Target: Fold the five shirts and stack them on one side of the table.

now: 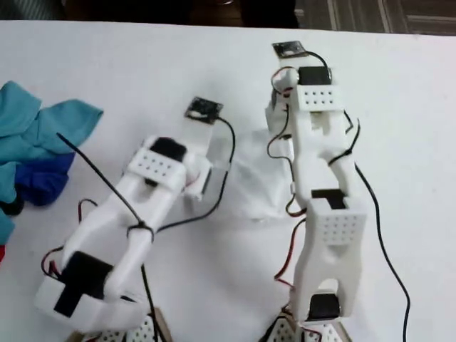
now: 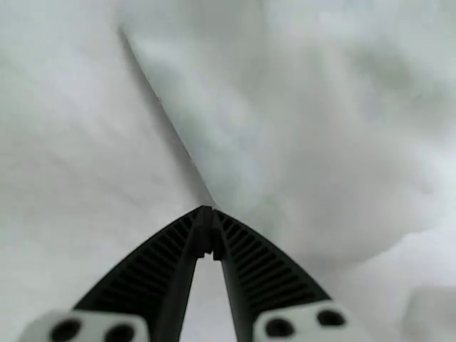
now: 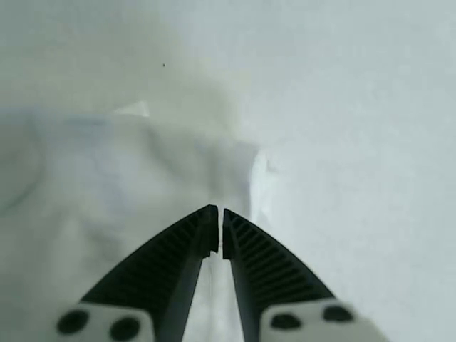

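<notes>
A white shirt lies crumpled on the white table between my two arms. In the left wrist view, the left gripper is shut, its tips pinching the edge of the white shirt where a dark fold line runs up to them. The right gripper is shut too, with a raised ridge of the white shirt caught at its tips. From above, the left arm leans toward the shirt's left side. The right arm stretches along its right side.
A heap of shirts sits at the table's left edge, a light blue shirt on top of a dark blue one. Black cables trail beside the arms. The table's far edge runs along the back.
</notes>
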`<state>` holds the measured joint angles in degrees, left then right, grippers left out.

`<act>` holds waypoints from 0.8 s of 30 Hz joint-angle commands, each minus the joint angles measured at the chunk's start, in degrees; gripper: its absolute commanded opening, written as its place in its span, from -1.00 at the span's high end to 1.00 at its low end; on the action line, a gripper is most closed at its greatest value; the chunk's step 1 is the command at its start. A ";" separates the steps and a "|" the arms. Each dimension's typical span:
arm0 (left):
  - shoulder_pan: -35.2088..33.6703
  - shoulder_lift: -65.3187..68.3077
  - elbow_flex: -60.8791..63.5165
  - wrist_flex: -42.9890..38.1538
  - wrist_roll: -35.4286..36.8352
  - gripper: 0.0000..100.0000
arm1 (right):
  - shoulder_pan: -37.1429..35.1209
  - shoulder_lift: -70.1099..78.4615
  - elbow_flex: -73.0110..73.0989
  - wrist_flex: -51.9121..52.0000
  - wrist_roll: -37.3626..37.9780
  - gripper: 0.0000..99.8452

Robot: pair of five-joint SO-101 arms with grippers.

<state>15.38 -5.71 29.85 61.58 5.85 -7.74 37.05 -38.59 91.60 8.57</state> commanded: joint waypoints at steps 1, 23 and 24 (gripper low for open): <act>2.46 -3.69 1.36 -1.93 -0.26 0.95 | -1.36 0.40 -2.29 0.40 -0.53 0.96; 5.45 -3.60 12.53 -9.14 -5.01 0.95 | 0.04 9.80 -2.37 -10.86 3.34 0.96; 5.45 -3.60 12.53 -9.23 -5.01 0.95 | 0.31 9.80 -2.37 -10.86 3.34 0.96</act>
<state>20.66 -7.56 42.24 52.62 1.54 -9.05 47.34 -38.68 82.02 11.12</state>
